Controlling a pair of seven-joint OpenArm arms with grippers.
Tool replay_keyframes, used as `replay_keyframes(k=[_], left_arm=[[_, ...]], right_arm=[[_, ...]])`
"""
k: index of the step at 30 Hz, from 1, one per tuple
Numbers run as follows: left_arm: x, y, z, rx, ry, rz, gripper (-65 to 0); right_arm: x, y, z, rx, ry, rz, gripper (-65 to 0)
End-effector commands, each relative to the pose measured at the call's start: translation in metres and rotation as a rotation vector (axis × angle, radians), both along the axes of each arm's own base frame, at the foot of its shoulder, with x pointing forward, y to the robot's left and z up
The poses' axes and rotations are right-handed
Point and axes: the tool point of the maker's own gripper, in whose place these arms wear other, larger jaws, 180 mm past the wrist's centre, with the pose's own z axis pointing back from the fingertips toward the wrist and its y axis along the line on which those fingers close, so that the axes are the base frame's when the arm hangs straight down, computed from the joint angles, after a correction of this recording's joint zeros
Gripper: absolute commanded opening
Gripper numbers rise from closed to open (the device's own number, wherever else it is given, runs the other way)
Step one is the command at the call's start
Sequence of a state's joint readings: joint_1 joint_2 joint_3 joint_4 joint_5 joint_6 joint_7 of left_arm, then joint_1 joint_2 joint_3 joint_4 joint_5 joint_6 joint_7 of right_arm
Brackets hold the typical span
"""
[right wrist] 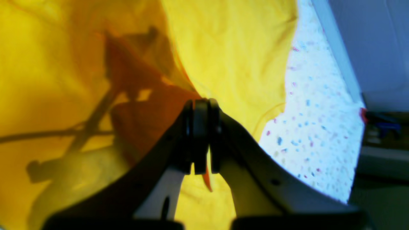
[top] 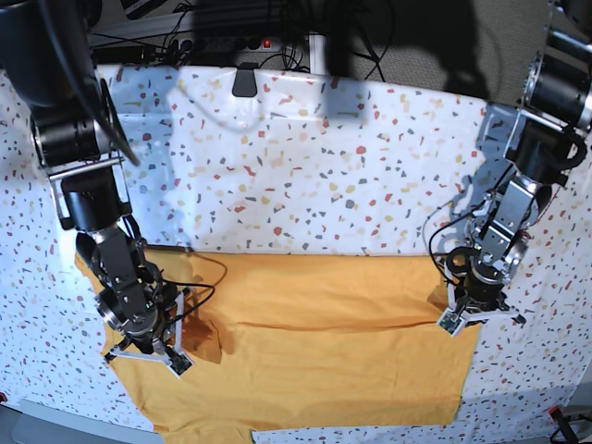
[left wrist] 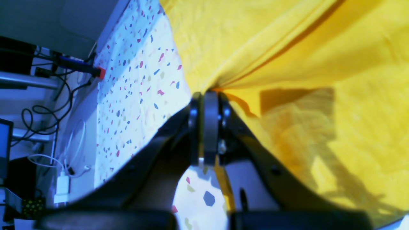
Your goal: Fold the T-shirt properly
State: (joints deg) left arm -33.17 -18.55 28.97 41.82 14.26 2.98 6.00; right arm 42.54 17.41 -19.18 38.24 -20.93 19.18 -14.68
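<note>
The T-shirt is lying spread across the near half of the desk, its far edge doubled over into a straight fold line. Judging by that, a lengthwise fold is under way, with both arms holding a fabric edge over the body of the T-shirt. The left pincer is clamping shut on a bunched corner at one side edge of the T-shirt, cloth fanning out from its tips. The right pincer is likewise closed on cloth at the opposite side edge. The next move probably calls for the right pincer to open, releasing the cloth. Beyond the T-shirt's far edge, cables and a black clip are sitting well apart; nothing is blocking the way.
</note>
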Motion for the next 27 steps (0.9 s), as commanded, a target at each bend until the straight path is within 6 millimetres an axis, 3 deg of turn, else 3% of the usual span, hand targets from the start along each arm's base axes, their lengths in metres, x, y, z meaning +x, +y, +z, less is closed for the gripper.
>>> replay_keyframes(k=[1,7,11,13,19,23,27], left_arm=[[0.016,0.003,0.028,0.002,-0.076,0.001,-65.0],[0.016,0.003,0.028,0.002,-0.076,0.001,-65.0],[0.016,0.004,0.027,0.002,-0.075,0.002,-65.0],[0.015,0.005,0.027,0.004,-0.07,0.007,-65.0],[0.015,0.005,0.026,0.006,-0.065,0.012,-65.0],[0.015,0.005,0.026,0.006,-0.065,0.012,-65.0],[0.015,0.005,0.026,0.006,-0.065,0.012,-65.0]], right_arm=[[0.021,0.0,0.037,0.005,-0.106,-0.007,-65.0],[0.03,0.001,0.055,0.007,-0.179,-0.017,-65.0],[0.037,0.005,0.07,-0.095,-0.236,0.064,-27.7],[0.038,0.005,0.071,-0.113,-0.241,0.075,-17.8],[0.039,-0.001,0.077,-0.117,-0.274,0.037,-17.8],[0.033,-0.005,0.061,0.05,-0.206,-0.074,-18.0],[0.024,0.007,0.042,0.195,-0.119,-0.095,-18.0]])
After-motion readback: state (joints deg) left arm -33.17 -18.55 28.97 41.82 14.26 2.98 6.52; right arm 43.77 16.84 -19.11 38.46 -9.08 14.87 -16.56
